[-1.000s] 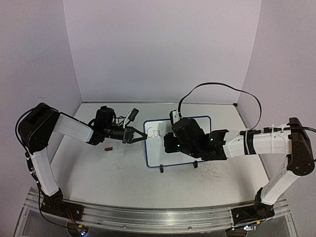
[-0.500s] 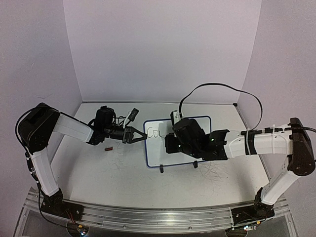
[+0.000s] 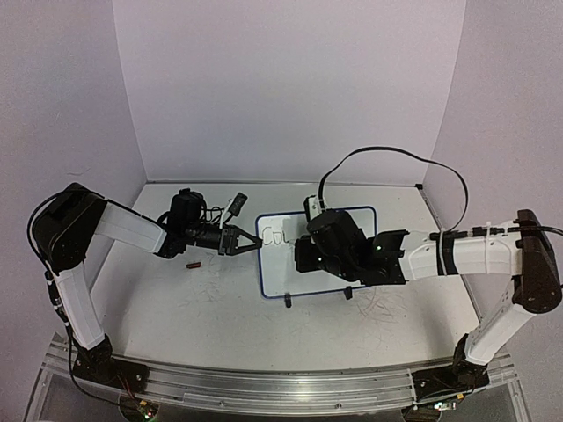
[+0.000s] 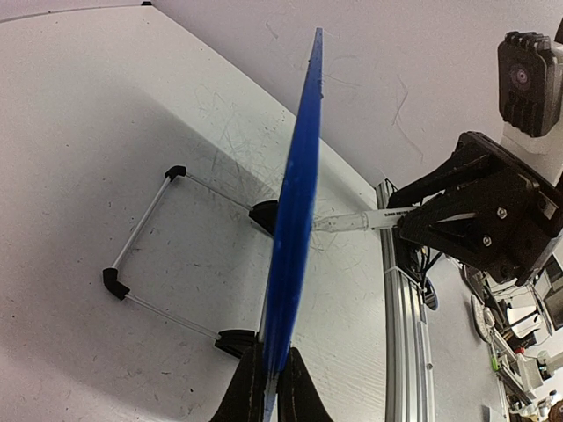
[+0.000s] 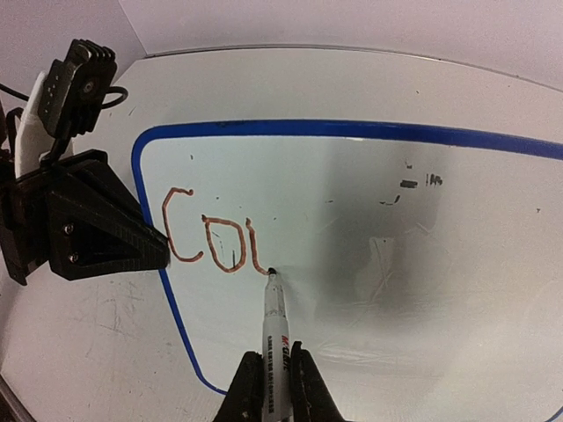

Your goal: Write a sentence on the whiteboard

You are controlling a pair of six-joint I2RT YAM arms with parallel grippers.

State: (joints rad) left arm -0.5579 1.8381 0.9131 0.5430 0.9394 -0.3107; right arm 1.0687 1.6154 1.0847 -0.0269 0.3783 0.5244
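Whiteboard [image 3: 283,274] stands tilted on the worktop [image 3: 220,325] between the two sets of fingers, propped on a thin wire stand [image 4: 145,233] with black feet. The left fingers [image 3: 255,244] are closed on the board's blue frame at its left edge. In the left wrist view they [image 4: 266,397] pinch the edge from both sides, and the frame [image 4: 295,220] runs straight away from them. The right fingers [image 5: 274,387] are clamped together on a marker [image 5: 274,330], which points forward out of them. Its dark tip touches the white surface [image 5: 369,220] just ahead of them. From above, the right fingers [image 3: 301,255] sit over the board's middle, hidden under their own black housing. The sentence [image 5: 211,242] consists only of its opening letters in reddish-brown ink: a "C", an "o" and an unfinished third stroke that ends at the marker tip. These letters [image 3: 275,236] lie near the board's upper left corner, between the left fingertips and the marker, and close to both. The left fingers [image 5: 157,249] appear in the right wrist view as a black wedge touching the frame just beside the "C". A few small dark marks [image 5: 413,183] dot the board farther ahead and to the right of the marker. A small reddish cylinder [image 3: 193,264] lies on the worktop behind the left fingers, beside that wrist and well apart from the board.
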